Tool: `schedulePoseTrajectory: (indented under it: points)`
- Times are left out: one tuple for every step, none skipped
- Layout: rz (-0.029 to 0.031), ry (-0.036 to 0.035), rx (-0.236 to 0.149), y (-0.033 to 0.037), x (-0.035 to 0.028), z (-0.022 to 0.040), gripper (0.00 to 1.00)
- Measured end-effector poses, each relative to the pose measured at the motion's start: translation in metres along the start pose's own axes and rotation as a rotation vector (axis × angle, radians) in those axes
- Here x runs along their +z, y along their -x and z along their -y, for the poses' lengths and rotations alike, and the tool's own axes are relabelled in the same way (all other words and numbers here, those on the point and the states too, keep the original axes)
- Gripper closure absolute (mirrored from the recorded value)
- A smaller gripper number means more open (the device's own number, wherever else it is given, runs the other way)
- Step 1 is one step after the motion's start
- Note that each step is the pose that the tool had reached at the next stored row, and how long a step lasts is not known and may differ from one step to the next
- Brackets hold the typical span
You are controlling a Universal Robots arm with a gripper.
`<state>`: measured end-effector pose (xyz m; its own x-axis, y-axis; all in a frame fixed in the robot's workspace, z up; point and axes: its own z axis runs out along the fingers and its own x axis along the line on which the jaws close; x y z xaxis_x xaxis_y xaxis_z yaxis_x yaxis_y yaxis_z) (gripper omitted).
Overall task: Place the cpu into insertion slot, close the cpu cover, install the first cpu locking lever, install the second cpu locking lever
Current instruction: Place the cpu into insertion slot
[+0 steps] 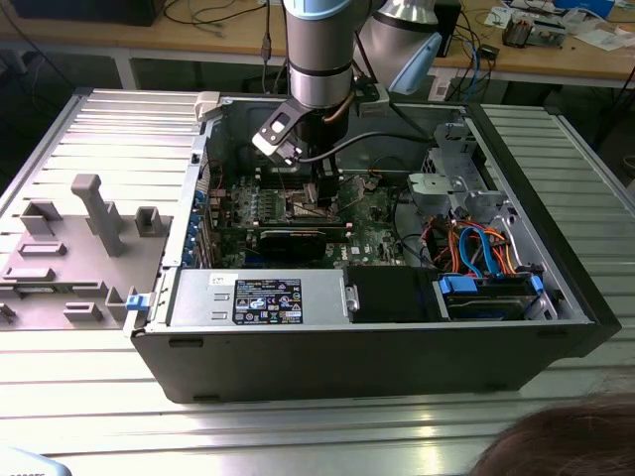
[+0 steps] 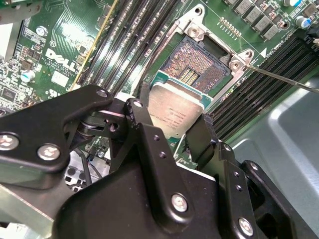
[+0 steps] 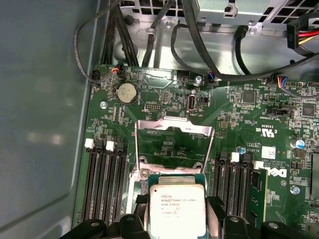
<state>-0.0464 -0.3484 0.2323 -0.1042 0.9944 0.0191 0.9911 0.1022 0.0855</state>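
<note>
The cpu point(image 2: 175, 112), a small flat square chip with a silvery-grey metal top face, is clamped by two opposite edges between the black fingers point(image 2: 198, 135) of the gripper point(image 3: 177, 213). The jaws are closed on it. It appears to hang just over the near part of the insertion slot point(image 2: 202, 65), a square dark recess with a silver rim. Much of the slot's pin field lies bare beyond the chip, so I judge it not yet seated. The cpu cover point(image 3: 175, 125), a thin silver sheet-metal frame with a square window, stands swung up on the slot's far side. A thin silver wire lever point(image 2: 279, 78) sticks out loose beside the slot. Long black memory slots point(image 3: 104, 179) flank it on the green circuit board point(image 1: 377, 213), inside the open dark computer case point(image 1: 397, 367). The chip looks offset and perhaps slightly tilted to the recess. Lowered like this, a corner could land first and bend pins or ride up on the rim. A weak edge grip could also let it twist or drop.
</note>
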Motion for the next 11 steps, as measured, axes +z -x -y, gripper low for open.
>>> schedulePoseTrajectory:
  points:
    - [0.0001,0.0,0.001,0.0,0.0,0.0,0.45]
    - [0.0001,0.0,0.002,0.0,0.0,0.0,0.45]
    - [0.0003,0.0001,0.003,0.0,0.0,0.0,0.45]
    - [0.0003,0.0,0.004,0.0,0.0001,0.0,0.45]
    - [0.0005,0.0001,0.005,0.0,0.0001,0.0,0.45]
    - [0.0005,0.0001,0.006,0.0,0.0001,0.0,0.45]
    - [0.0006,0.0001,0.007,0.0,0.0001,0.0,0.45]
    - [0.0007,0.0002,0.008,0.0,0.0001,0.0,0.45]
    - [0.0007,0.0002,0.008,0.0,0.0001,0.0,0.45]
    - [0.0008,0.0002,0.009,0.0,0.0002,0.0,0.45]
    - [0.0009,0.0002,0.01,0.0,0.0002,0.0,0.45]
